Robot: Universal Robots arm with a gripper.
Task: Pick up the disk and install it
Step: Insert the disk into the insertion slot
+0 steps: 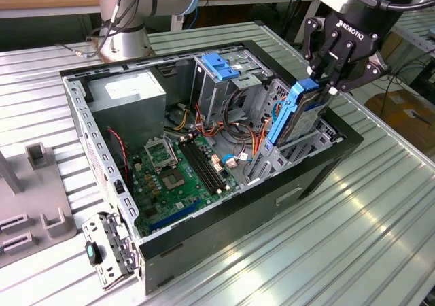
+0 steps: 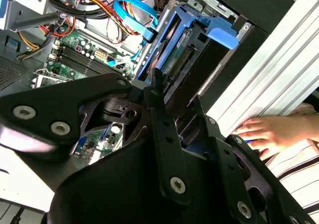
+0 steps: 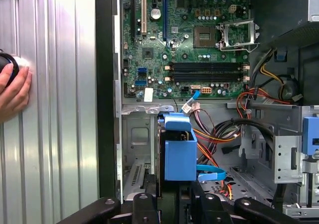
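The black gripper [image 1: 327, 81] is closed down to the thickness of the disk [image 1: 304, 115] and pinches its upper end. In the first wrist view one of its fingers [image 3: 144, 206] sits on each side of the drive's edge, with no gap showing (the linkage behind them is matte black, jointed and studded with screw heads).

The disk stands on edge, slightly tilted. Its lower end is inside the bare-metal drive bay [image 1: 314, 143] at the exterior view's right end of the open computer case [image 1: 224, 231]. It is a flat rectangular slab with a silver-grey metal broad face. A bright blue plastic frame runs along its edges and ends in a squared tab at the top. In the second wrist view its other face shows a green circuit board.

The case is black-walled sheet metal lying on its side. A green motherboard [image 1: 173, 177] covers its floor, and a grey power supply box [image 1: 129, 95] with a white sticker sits in one corner. Orange, red and blue cables [image 1: 255, 143] are looped between them. The case rests on a ribbed aluminium table [image 1: 353, 238], where a person's hand [image 2: 266, 132] is curled round a dark object some way from the case wall
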